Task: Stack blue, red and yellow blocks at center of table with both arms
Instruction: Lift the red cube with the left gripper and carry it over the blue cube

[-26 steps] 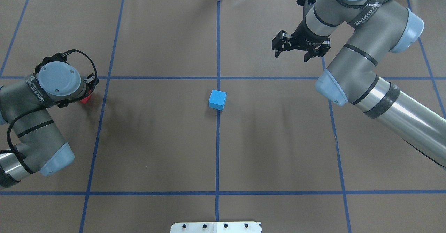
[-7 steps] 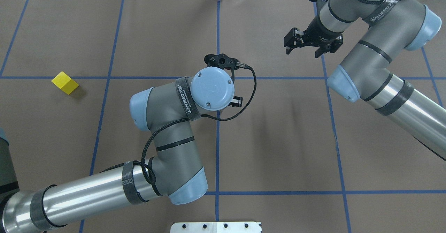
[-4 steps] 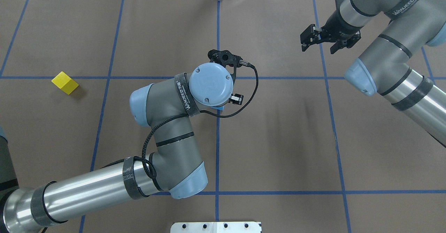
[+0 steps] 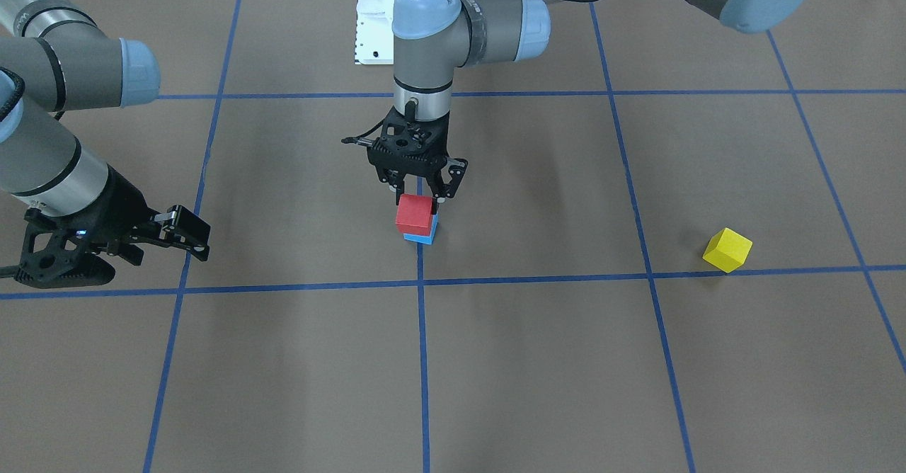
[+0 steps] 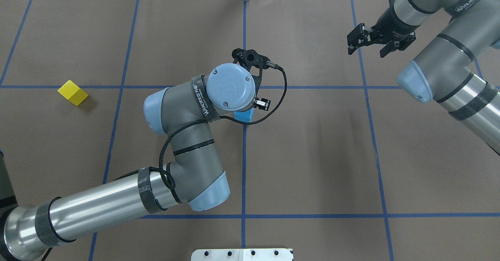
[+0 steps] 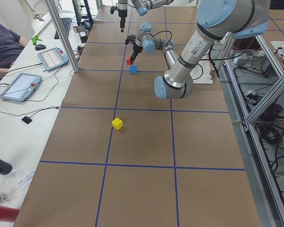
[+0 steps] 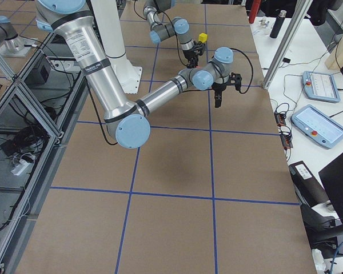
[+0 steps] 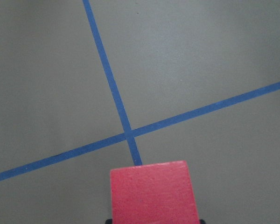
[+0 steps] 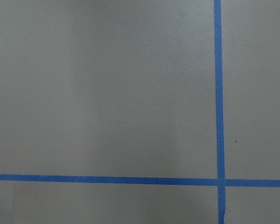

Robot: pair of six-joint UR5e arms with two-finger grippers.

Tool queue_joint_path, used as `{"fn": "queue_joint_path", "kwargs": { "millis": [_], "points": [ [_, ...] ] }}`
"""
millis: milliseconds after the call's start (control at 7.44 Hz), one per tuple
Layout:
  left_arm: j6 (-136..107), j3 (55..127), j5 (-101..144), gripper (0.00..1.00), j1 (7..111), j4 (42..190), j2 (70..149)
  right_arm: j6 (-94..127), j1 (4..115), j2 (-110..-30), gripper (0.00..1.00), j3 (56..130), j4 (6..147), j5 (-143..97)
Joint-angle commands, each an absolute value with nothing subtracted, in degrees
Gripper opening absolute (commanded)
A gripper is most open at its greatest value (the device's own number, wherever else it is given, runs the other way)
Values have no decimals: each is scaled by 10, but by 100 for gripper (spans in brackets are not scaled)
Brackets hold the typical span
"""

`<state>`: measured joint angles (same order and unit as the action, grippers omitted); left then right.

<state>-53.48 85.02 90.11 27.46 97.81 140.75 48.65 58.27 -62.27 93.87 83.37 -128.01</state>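
Left gripper (image 4: 420,191) holds the red block (image 4: 415,214) over the blue block (image 5: 245,115) at the middle of the table (image 5: 312,155).
Left fingers are clamped on the red block's sides, gripper pointing down at a tilt. The red one sits right above the blue one at the grid line crossing; can't tell if they touch. Right gripper (image 5: 365,53) hangs over the far right side with fingers spread and nothing in them. The yellow block (image 4: 727,250) lies alone, well off on the robot's left side, beside a blue line.
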Motion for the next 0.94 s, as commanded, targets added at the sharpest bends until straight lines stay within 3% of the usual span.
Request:
{"fn": "queue_joint_path", "kwargs": {
  "millis": [0,537,672,806],
  "points": [
    [-534,839,911,0,274,998,1401,484,584,-622,99,939,834,-1281],
    [-539,845,931,0,274,1005,1386,484,584,-623,99,938,834,-1281],
    [-542,848,932,21,273,1006,1386,484,584,-623,99,938,834,-1281],
    [-554,849,933,91,274,1018,1386,484,586,-623,99,938,834,-1281]
  ]
}}
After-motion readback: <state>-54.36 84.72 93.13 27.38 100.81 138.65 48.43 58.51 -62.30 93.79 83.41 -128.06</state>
